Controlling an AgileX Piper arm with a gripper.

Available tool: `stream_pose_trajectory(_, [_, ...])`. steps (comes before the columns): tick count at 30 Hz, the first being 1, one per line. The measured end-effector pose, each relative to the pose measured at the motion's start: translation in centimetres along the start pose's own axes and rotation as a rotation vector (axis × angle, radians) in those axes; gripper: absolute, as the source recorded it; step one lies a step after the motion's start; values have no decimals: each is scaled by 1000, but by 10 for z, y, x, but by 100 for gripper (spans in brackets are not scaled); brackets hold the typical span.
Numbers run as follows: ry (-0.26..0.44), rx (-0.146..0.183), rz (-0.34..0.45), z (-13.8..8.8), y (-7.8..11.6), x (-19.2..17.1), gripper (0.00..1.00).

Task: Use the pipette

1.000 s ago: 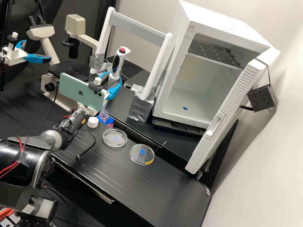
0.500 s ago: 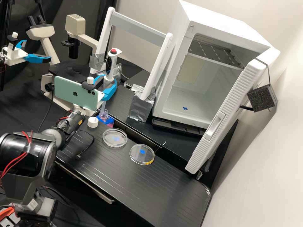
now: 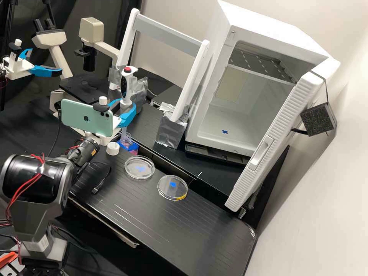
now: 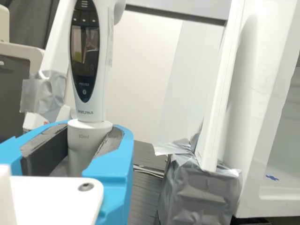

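While your tool (image 3: 125, 107) pinches the pipette (image 3: 124, 87), two dishes (image 3: 167, 192) lie on the surface (image 3: 153, 224) near an open white fridge (image 3: 268, 32).

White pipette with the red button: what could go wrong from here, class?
The slender tip of the white pipette is at the mouth of the clear open bottle: a sideways shift might knock the bottle.

The round white cap is off, so contents could spill.

The white tool with blue fingers grips the pipette below its dark display, so the tall upper part might tilt.
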Motion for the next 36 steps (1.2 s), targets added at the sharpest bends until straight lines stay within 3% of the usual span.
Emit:
stream_pose_trajectory(14, [-44, -12, 12, 10, 1, 5, 0])
stream_pose_trajectory(27, [-29, -9, 24, 6, 3, 11, 0])
stream_pose_trajectory(36, [-6, 33, 44, -1, 21, 13, 0])
